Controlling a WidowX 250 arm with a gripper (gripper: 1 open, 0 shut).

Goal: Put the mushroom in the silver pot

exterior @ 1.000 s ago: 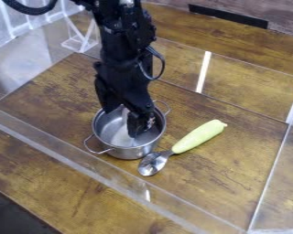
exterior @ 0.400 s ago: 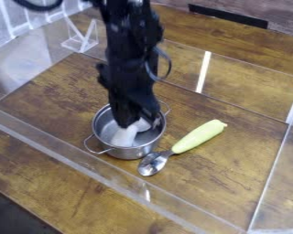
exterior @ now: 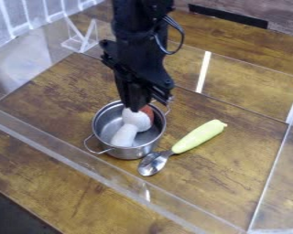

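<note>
A clear plastic wall (exterior: 136, 187) edges the wooden table (exterior: 63, 110); nearest lies a spoon (exterior: 153, 164). The mushroom (exterior: 131, 128) lies inside the silver pot (exterior: 113, 146). My gripper (exterior: 142, 102) hangs above, fingers slightly apart, empty.

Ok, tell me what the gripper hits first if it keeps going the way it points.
Probably the mushroom lying in the silver pot: the gripper points steeply down right above it. Depth from this one view is uncertain.
</note>
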